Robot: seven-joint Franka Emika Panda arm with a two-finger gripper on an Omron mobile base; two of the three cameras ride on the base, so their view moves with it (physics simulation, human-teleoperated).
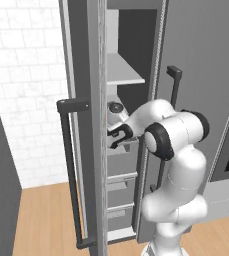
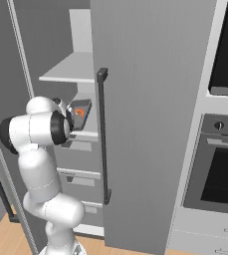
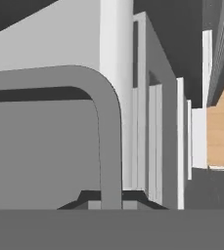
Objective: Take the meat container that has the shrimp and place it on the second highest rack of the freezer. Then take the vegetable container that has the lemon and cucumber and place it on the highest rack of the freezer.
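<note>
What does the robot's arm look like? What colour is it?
The arm is smooth and white, made of fat rounded tube pieces. Its joints have round dark black caps, like big buttons. The gripper at the end is small and dark. No cables or markings show.

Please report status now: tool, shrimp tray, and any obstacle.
Tool inside the freezer, at the tray rim; grip state unclear. Shrimp in tray, tray at second rack. Nothing seen blocking.
</note>
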